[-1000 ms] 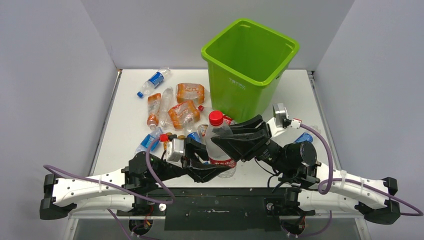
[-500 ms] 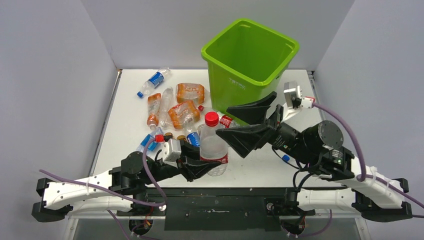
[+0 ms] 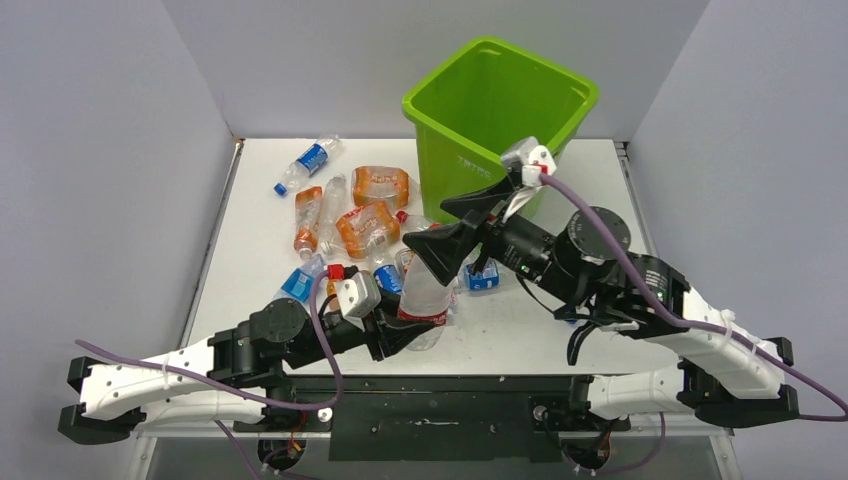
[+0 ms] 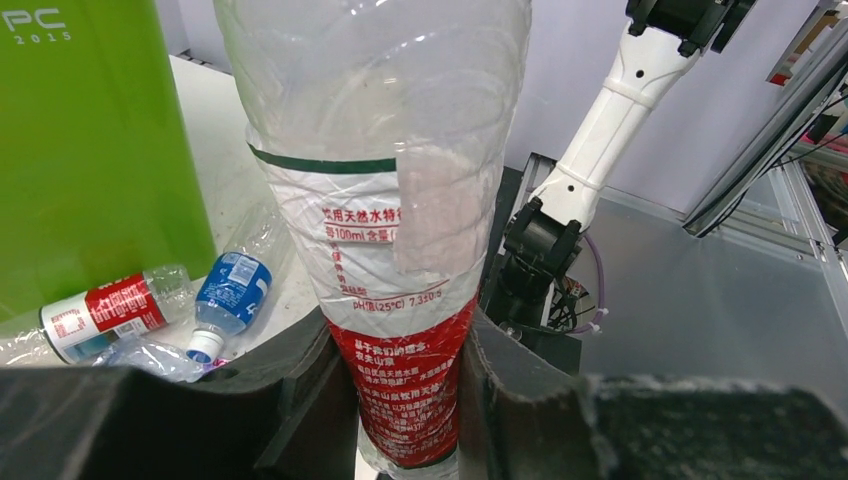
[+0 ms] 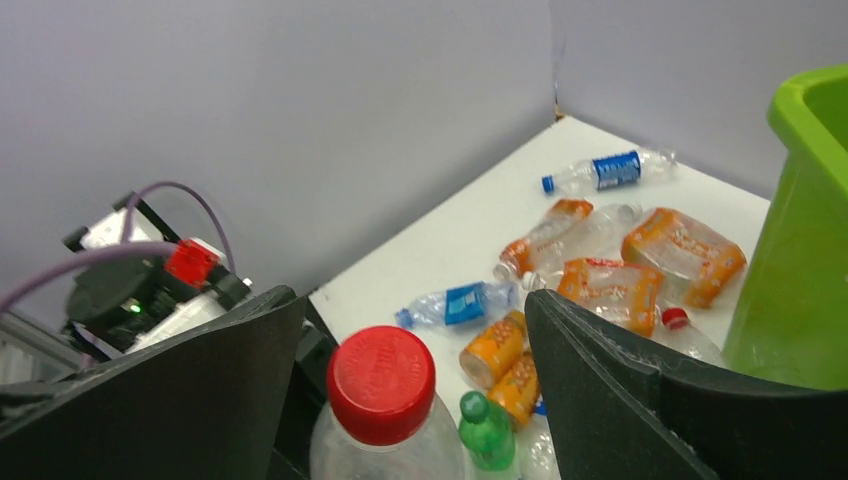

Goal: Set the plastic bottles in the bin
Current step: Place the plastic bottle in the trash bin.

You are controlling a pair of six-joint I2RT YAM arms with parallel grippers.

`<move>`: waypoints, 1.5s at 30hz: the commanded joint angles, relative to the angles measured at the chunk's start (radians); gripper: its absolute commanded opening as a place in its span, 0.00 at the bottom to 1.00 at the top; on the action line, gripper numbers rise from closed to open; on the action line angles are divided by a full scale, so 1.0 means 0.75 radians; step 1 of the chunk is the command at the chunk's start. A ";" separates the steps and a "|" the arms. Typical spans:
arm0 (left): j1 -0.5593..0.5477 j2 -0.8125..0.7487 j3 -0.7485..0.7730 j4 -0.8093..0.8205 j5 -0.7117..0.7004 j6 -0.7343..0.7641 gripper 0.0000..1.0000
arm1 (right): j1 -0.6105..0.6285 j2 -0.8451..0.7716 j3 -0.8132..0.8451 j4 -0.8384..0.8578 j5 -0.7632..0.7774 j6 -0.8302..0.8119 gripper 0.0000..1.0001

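An upright clear plastic bottle (image 3: 425, 300) with a red-and-white label (image 4: 405, 300) and a red cap (image 5: 380, 383) is held in the air above the table's front. My left gripper (image 3: 412, 327) (image 4: 408, 400) is shut on its lower, red-labelled part. My right gripper (image 3: 428, 225) (image 5: 412, 312) hangs open over the bottle's top, a finger (image 5: 620, 385) on either side of the cap and not touching it. The lime-green bin (image 3: 500, 110) (image 5: 800, 260) stands at the back right. More crushed bottles lie left of the bin: orange ones (image 3: 365, 228) (image 5: 680, 250), a blue-labelled one (image 3: 308, 160) (image 5: 610, 170) and a small green one (image 5: 487, 430).
A blue-labelled bottle (image 4: 230, 290) and a red-labelled one (image 4: 100, 315) lie at the foot of the bin wall (image 4: 90, 150). Another blue-labelled bottle (image 3: 295, 285) lies by the left arm. Grey walls close in the table (image 3: 270, 200) on three sides.
My right gripper let go of the upright bottle, opened and drew back, then swung left over its cap. The left gripper kept its hold and shifted the bottle slightly left.
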State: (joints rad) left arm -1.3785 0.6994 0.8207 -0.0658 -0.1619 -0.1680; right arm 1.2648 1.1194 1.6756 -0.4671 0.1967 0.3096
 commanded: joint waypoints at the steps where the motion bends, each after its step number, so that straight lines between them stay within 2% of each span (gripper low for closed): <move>1: -0.001 -0.027 0.033 0.024 -0.025 0.016 0.00 | 0.001 0.004 -0.017 -0.052 0.060 -0.009 0.80; 7: -0.001 -0.014 0.035 0.042 -0.030 0.033 0.00 | 0.000 0.005 -0.041 -0.047 0.068 0.016 0.51; 8: -0.001 -0.015 0.030 0.052 -0.030 0.035 0.00 | 0.000 0.010 -0.038 -0.050 0.060 0.022 0.44; 11: -0.001 -0.027 -0.018 0.148 -0.049 0.062 0.00 | 0.000 0.024 -0.018 -0.079 0.020 0.025 0.17; 12: -0.001 -0.036 -0.030 0.165 -0.052 0.077 0.08 | 0.000 0.022 -0.022 -0.078 0.014 0.019 0.09; 13: -0.001 -0.050 -0.055 0.199 -0.064 0.092 0.35 | 0.001 0.020 -0.028 -0.071 0.016 0.014 0.06; 16: -0.001 -0.119 -0.094 0.245 -0.106 0.120 1.00 | 0.001 0.032 0.000 -0.068 0.038 -0.010 0.05; 17: -0.001 -0.144 -0.100 0.250 -0.126 0.142 0.96 | 0.000 0.039 0.020 -0.071 0.047 -0.014 0.05; 20: -0.001 -0.214 -0.093 0.222 -0.265 0.241 0.96 | -0.001 0.052 0.083 -0.044 0.115 -0.039 0.05; 23: -0.001 -0.290 -0.098 0.209 -0.539 0.363 0.96 | 0.000 0.053 0.142 0.025 0.274 -0.105 0.05; 25: -0.001 -0.355 -0.155 0.273 -0.721 0.432 0.96 | 0.000 0.049 0.165 0.105 0.418 -0.191 0.05; 27: -0.001 -0.431 -0.251 0.383 -0.849 0.497 0.96 | 0.000 0.057 0.189 0.223 0.586 -0.306 0.05; 29: -0.001 -0.494 -0.344 0.479 -0.901 0.545 0.96 | -0.001 0.089 0.228 0.341 0.780 -0.447 0.05; 32: -0.001 -0.556 -0.435 0.527 -0.948 0.560 0.96 | -0.010 0.137 0.240 0.659 0.995 -0.708 0.05; 35: 0.000 -0.588 -0.432 0.479 -0.976 0.527 0.96 | -0.050 0.219 0.327 0.880 1.009 -0.870 0.05; 37: -0.001 -0.605 -0.418 0.430 -0.981 0.491 0.96 | -0.113 0.308 0.458 0.926 0.983 -0.911 0.05; 45: -0.022 -0.671 -0.450 0.414 -1.001 0.453 0.96 | -0.618 0.718 0.996 0.695 0.779 -0.661 0.05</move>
State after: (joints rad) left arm -1.3815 0.2077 0.4793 0.2287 -0.8886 0.1833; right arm 0.9508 1.5387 2.2765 0.1093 0.8463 -0.2535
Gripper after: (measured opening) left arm 0.961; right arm 0.366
